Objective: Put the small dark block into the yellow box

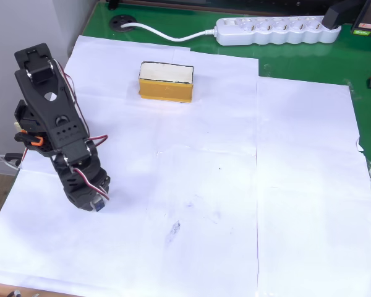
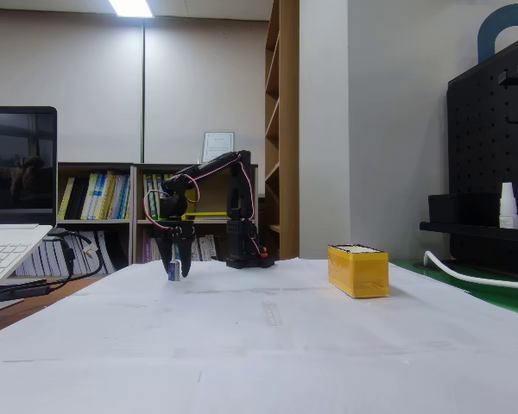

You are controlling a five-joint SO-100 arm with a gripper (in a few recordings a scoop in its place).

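My gripper [image 2: 175, 269] points down with its jaws closed on the small dark block [image 2: 173, 272], just above the white paper [image 1: 235, 185]. In the overhead view the yellow box [image 1: 166, 81] sits at about one o'clock from my gripper, well apart

Small dark block [image 2: 173, 272]: you see only a tiny bluish-dark piece at the arm's tip, just above the white paper; the overhead view shows it [image 1: 99, 204] at left, well apart from the box. Yellow box [image 1: 166, 81]: mustard sides, cream top, upright on the paper near the far edge; fixed view shows it right of centre [image 2: 357, 271].
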